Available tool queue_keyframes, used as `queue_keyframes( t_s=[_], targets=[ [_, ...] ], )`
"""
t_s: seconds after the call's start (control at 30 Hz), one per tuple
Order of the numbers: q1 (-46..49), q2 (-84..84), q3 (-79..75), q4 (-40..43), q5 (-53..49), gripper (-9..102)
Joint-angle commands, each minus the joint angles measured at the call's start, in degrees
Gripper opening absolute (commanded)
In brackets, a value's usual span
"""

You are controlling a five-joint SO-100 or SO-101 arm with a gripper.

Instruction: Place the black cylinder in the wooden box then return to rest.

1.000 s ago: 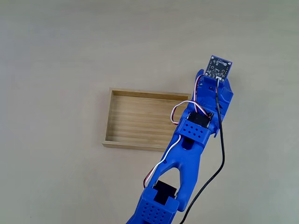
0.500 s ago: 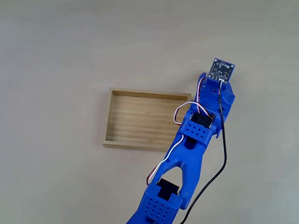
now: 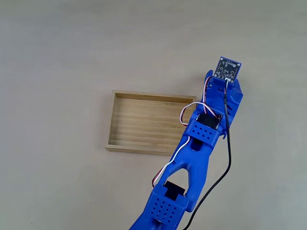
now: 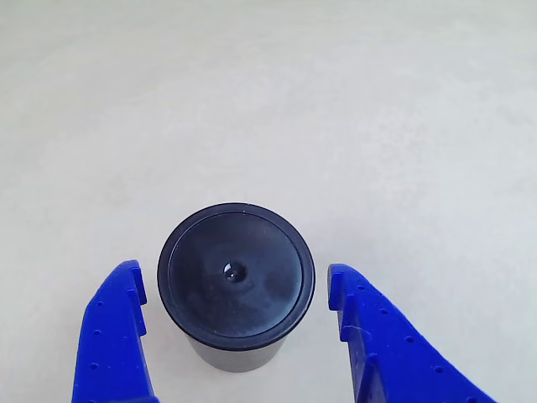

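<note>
In the fixed view, the blue arm (image 3: 199,143) is seen reaching past the right end of the wooden box (image 3: 144,123) on a pale table (image 3: 57,57). In the other view, the gripper (image 4: 235,294) is spread wide, the black cylinder (image 4: 236,284) standing untouched between its fingers (image 4: 117,327).

There are no words, numbers or signs to read anywhere, not even on the small circuit board (image 3: 227,68).
</note>
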State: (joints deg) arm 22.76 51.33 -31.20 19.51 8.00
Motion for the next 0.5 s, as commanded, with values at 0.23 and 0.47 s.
queue_keyframes(
  t_s=[0.23,0.47],
  targets=[
    [0.5,-0.3,-10.5,-2.3,0.6,33],
    [0.3,1.4,-12.8,-2.3,0.6,33]
  ],
)
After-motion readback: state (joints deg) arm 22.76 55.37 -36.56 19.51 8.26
